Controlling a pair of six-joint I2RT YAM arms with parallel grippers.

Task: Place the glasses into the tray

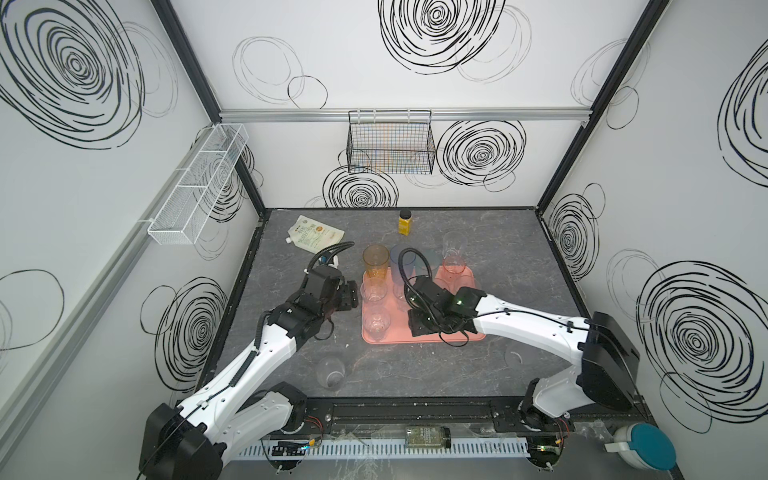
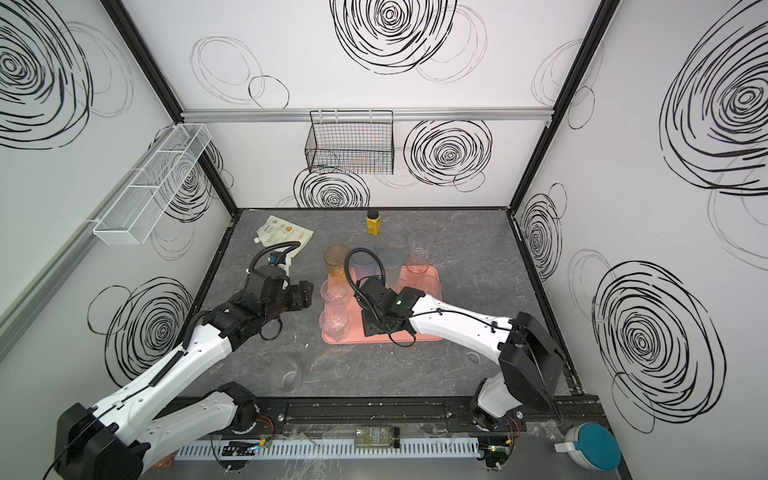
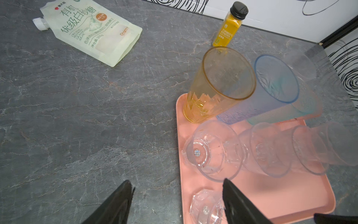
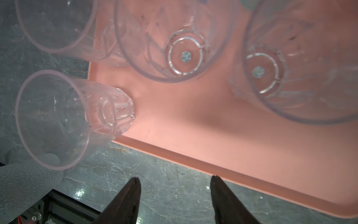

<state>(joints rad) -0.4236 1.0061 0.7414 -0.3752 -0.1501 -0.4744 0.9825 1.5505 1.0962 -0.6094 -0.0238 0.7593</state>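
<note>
Both pairs of jaws are seen spread apart, with nothing held between them. The left gripper (image 1: 352, 294) is held just outside a side rim of the tray (image 1: 386, 340), and the right gripper (image 4: 175, 178) is poised about its near rim.

Beyond both grippers, along the far rim, the orange glass (image 1: 376, 259), blue glass (image 3: 275, 81) and pink glass (image 1: 453, 266) are set on the tray. A teal glass (image 3: 304, 110) is partly hidden among them. Between the two grippers, several clear glasses (image 1: 376, 324) are stood upright on the tray.

The task is judged well advanced but unfinished. One clear glass (image 1: 330, 370) is left on the table (image 1: 415, 374) behind the left gripper, towards the arm bases. A second clear glass (image 1: 515, 355) is left behind the right gripper. A third clear glass (image 1: 453, 245) seems to be standing just past the far rim. These are yet to be carried over.
</note>
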